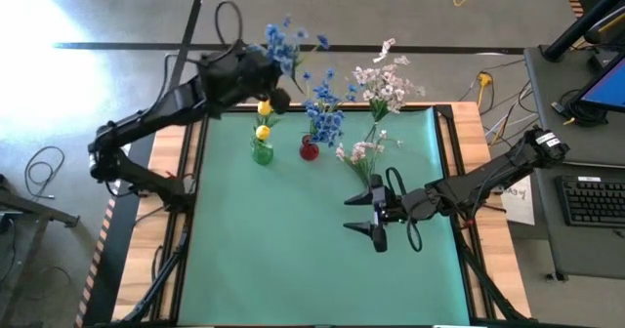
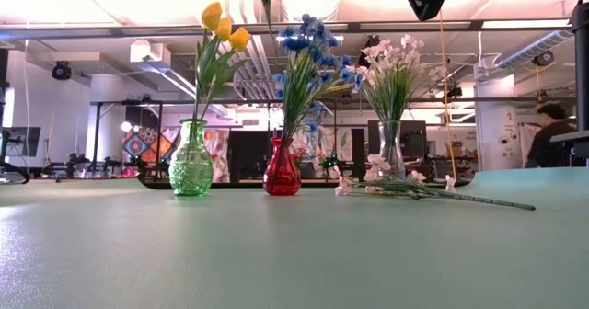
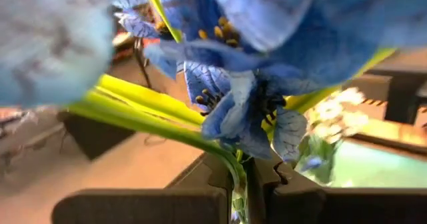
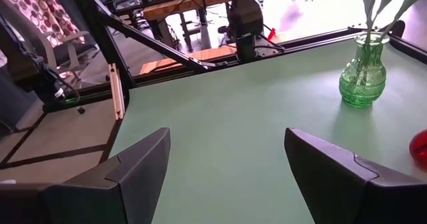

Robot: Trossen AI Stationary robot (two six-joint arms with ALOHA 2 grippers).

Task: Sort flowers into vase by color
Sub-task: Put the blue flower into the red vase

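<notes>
— Blue petals fill the left wrist view: a blue flower (image 3: 247, 111) crowds the lens, its green stem running down between the two dark fingers (image 3: 200, 184). How does the left gripper (image 3: 245, 184) stand?

— Closed tight on that stem, only a thin gap between the fingers where the stem passes. From above, the left gripper (image 1: 276, 84) sits high at the far edge of the green bench (image 1: 293, 260), with the held blossoms pointing out beyond that edge.

— And the vases?

— Three in a row along the far side. A green vase (image 2: 191, 159) holds yellow tulip buds (image 2: 221, 26); a red vase (image 2: 282, 169) beside it holds more blue blossoms (image 2: 313, 44); a clear vase (image 2: 391, 148) holds pink-white sprays (image 2: 391, 61).

— Anything lying loose?

— One pink-white spray (image 2: 405, 188) flat on the bench, in front of the clear vase, stem trailing toward the right arm's side.

— Where is the right gripper (image 1: 376, 214)?

— Over the bench near the right middle, fingers (image 4: 127, 174) spread wide and empty. The loose spray (image 1: 361, 154) lies just beyond them, not touching.

— Beyond the bench?

— A person (image 2: 550, 134) sits at the far right of the room.
</notes>
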